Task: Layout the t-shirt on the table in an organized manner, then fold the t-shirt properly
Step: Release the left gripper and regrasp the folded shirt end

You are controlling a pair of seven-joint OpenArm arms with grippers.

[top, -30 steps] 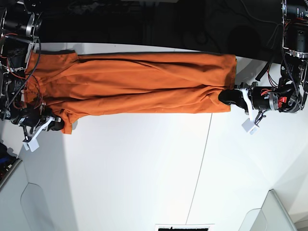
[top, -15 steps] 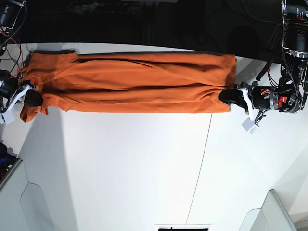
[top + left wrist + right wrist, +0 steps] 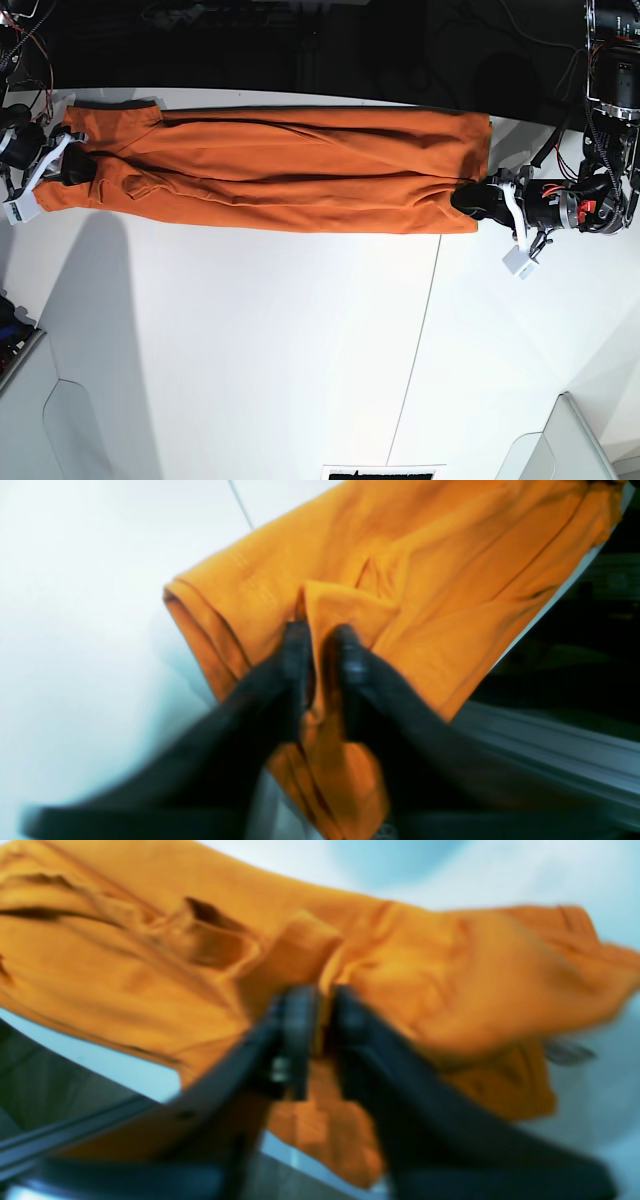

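The orange t-shirt [image 3: 300, 170] lies as a long folded band along the far side of the white table [image 3: 300, 350]. My left gripper [image 3: 470, 200] sits at the band's right end. In the left wrist view the left gripper [image 3: 320, 635] has its jaws slightly parted, with a raised ridge of the t-shirt [image 3: 450, 570] between them. My right gripper [image 3: 75, 165] is at the band's left end. The blurred right wrist view shows the right gripper [image 3: 320, 1000] with a narrow gap and a pinch of the t-shirt [image 3: 125, 965] standing in it.
A thin dark seam [image 3: 420, 330] runs across the table from the shirt toward the near edge. Grey bins stand at the near right corner [image 3: 570, 440] and near left corner [image 3: 40, 420]. The table's far edge, with darkness behind it, lies just beyond the shirt.
My right gripper carried the shirt's left end from the near side toward the far edge, narrowing the band. Both grippers' jaws have parted from a tight pinch. The left arm stayed put.
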